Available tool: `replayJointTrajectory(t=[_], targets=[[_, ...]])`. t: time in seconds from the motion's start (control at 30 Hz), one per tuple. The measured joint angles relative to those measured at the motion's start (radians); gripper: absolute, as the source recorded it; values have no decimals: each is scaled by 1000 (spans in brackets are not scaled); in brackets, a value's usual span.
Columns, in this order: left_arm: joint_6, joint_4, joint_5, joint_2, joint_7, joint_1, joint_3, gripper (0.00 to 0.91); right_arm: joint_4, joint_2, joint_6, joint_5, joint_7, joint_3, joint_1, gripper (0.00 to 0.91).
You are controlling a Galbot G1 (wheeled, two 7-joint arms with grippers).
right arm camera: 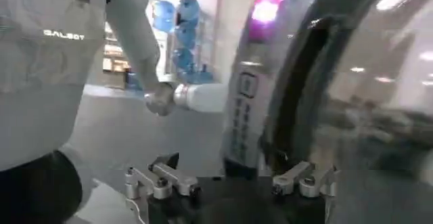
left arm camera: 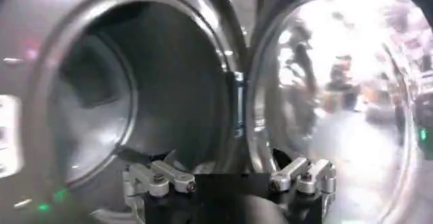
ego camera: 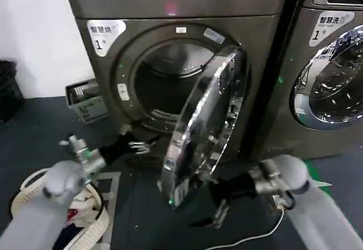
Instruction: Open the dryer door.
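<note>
The dryer door (ego camera: 207, 125), chrome-ringed with dark glass, stands swung out about halfway from the dryer, leaving the drum opening (ego camera: 164, 85) exposed. My left gripper (ego camera: 139, 146) is open and empty, low at the opening's bottom left, facing the drum (left arm camera: 135, 90) with the door's inner side (left arm camera: 338, 76) beside it. Below the door's lower edge my right gripper (ego camera: 218, 211) hangs open, holding nothing. In the right wrist view the door's rim (right arm camera: 365, 110) is very close.
The neighbouring machine's shut chrome door (ego camera: 332, 85) is at the right. A white laundry basket (ego camera: 34, 204) sits on the floor by my left arm. A grey crate (ego camera: 85, 100) stands against the wall. A white cable (ego camera: 249, 236) lies on the floor.
</note>
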Motion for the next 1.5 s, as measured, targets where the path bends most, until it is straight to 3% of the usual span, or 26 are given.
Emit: replayJointTrajectory(t=[0.27,0.5,0.73,0.83,1.0,1.13,1.3,1.5], targets=[[-20,36,39,-67,44,-102,164,907,-70,-15,-6,78,1,338,-112,907],[-34,7,23,-98,69,-136,263,907,-140,-18,-51,119,30,615,-159,907],[-39,14,19,-135,60,-170,335,907,-196,-11,-13,222,265,912,-214,907],[-48,18,-1,-151,50,-182,371,907,-186,6,-34,256,463,1024,-246,907],[-97,46,70,-197,4,-212,440,907,-178,7,-44,215,782,1169,-290,907],[-91,79,105,-239,-16,-230,491,907,-187,-4,-29,129,995,1247,-324,907],[-79,122,137,-296,-48,-253,547,907,-187,-5,-26,15,1150,1297,-354,907],[-108,202,164,-399,-88,-298,607,907,-192,-11,-41,-31,1222,1342,-377,907]])
